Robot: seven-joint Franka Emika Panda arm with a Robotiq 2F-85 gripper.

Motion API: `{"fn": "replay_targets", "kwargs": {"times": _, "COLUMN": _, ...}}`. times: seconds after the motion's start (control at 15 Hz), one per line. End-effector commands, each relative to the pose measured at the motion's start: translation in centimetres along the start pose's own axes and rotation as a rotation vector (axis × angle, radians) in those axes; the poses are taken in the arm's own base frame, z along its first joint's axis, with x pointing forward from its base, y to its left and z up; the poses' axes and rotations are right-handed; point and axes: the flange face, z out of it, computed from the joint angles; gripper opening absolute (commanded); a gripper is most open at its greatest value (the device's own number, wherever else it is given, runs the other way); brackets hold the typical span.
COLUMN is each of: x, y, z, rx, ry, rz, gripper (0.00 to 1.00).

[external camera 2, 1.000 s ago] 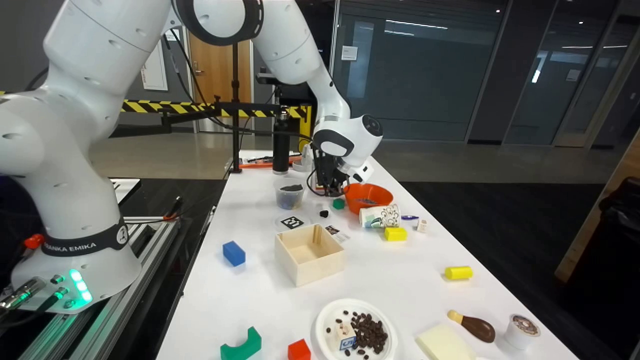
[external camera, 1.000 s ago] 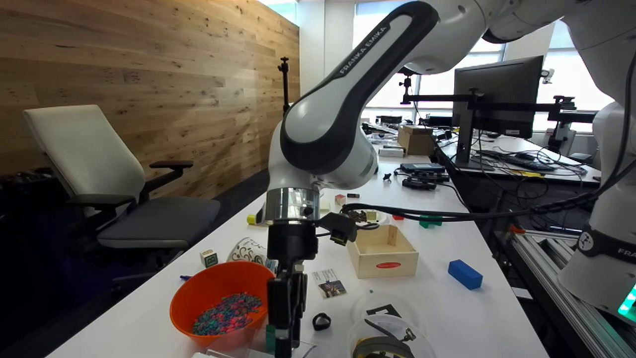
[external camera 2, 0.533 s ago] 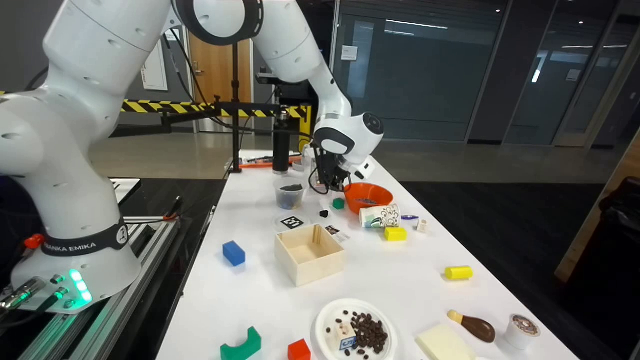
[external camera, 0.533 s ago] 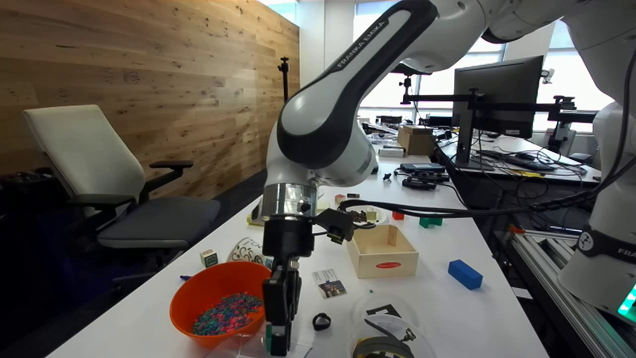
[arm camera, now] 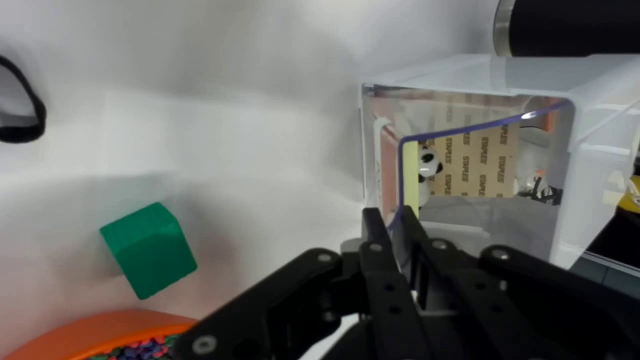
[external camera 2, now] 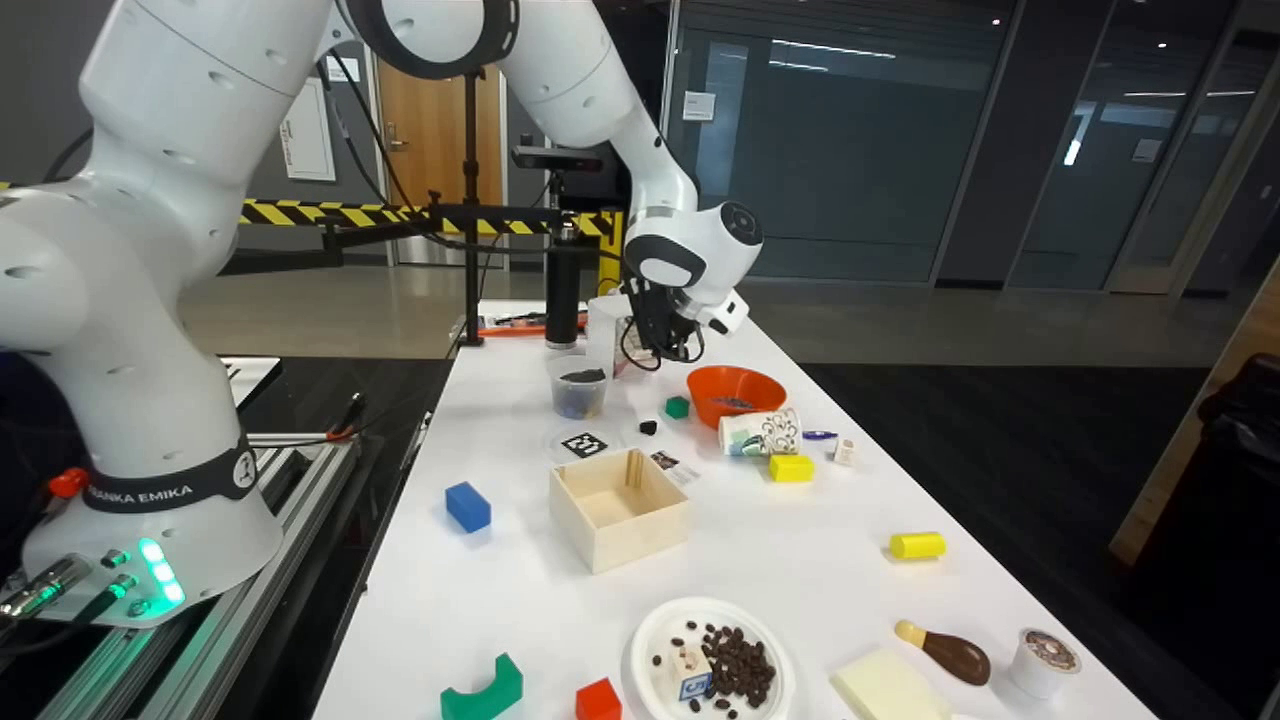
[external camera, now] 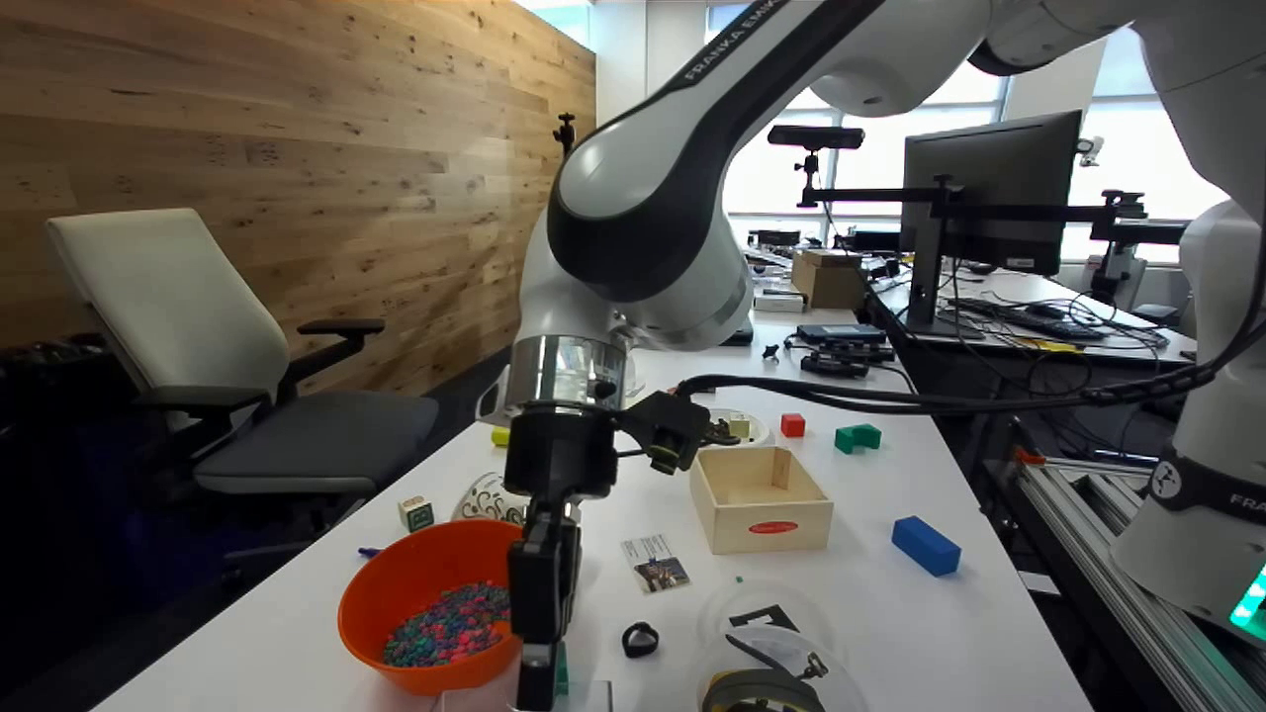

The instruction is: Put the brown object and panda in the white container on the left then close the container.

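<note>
The fingers [arm camera: 374, 230] are almost together, w/ the clear front [arm camera: 465, 129] of the white container [arm camera: 582, 200] pinched btwn their tips. In the wrist view the front has a purple edge, & it runs on a slant from up & right of the fingers down to the tips. Can't tell how near the container is to closed.

The panda [arm camera: 429, 162] (white w/ black spots) is in the container, just past the fingers & a bit to the right. The brown thing [arm camera: 472, 160] is in there too, farther right, w/ STAPLES printed all over it.

A black bottle [arm camera: 575, 27] is past the fingers, up & to the right. A green block [arm camera: 150, 250] sits on the surface [arm camera: 260, 165], left of the fingers & apart from them. The orange bowl [arm camera: 115, 325] is also left, lower down, w/ tiny bits of lots of colors in it. A black loop [arm camera: 20, 134] is farthest left.

In an exterior view, the wooden box [external camera: 737, 529] is right of the fingers, & the blue block [external camera: 926, 546] is more to the right, well apart.
</note>
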Motion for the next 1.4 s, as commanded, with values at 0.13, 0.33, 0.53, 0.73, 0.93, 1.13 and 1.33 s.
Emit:
{"fn": "replay_targets", "kwargs": {"times": 0.13, "x": -1.4, "y": -3.7, "z": -1.3, "rx": -0.033, "ry": 0.025, "rz": -0.087, "gripper": 0.03}}
{"fn": "replay_targets", "kwargs": {"times": 0.33, "x": -2.0, "y": -5.7, "z": -1.5, "rx": -0.067, "ry": 0.036, "rz": -0.137, "gripper": 0.02}}
{"fn": "replay_targets", "kwargs": {"times": 0.53, "x": -2.9, "y": -7.2, "z": -1.2, "rx": -0.113, "ry": 0.054, "rz": -0.203, "gripper": 0.02}}
{"fn": "replay_targets", "kwargs": {"times": 0.73, "x": -3.9, "y": -8.9, "z": -1.1, "rx": -0.177, "ry": 0.09, "rz": -0.29, "gripper": 0.02}}
{"fn": "replay_targets", "kwargs": {"times": 0.93, "x": -5.0, "y": -10.2, "z": -1.0, "rx": -0.239, "ry": 0.13, "rz": -0.381, "gripper": 0.32}}
{"fn": "replay_targets", "kwargs": {"times": 1.13, "x": -5.8, "y": -11.3, "z": -1.1, "rx": -0.278, "ry": 0.17, "rz": -0.437, "gripper": 0.44}}
{"fn": "replay_targets", "kwargs": {"times": 1.33, "x": -6.2, "y": -12.1, "z": -1.6, "rx": -0.294, "ry": 0.197, "rz": -0.468, "gripper": 0.65}}
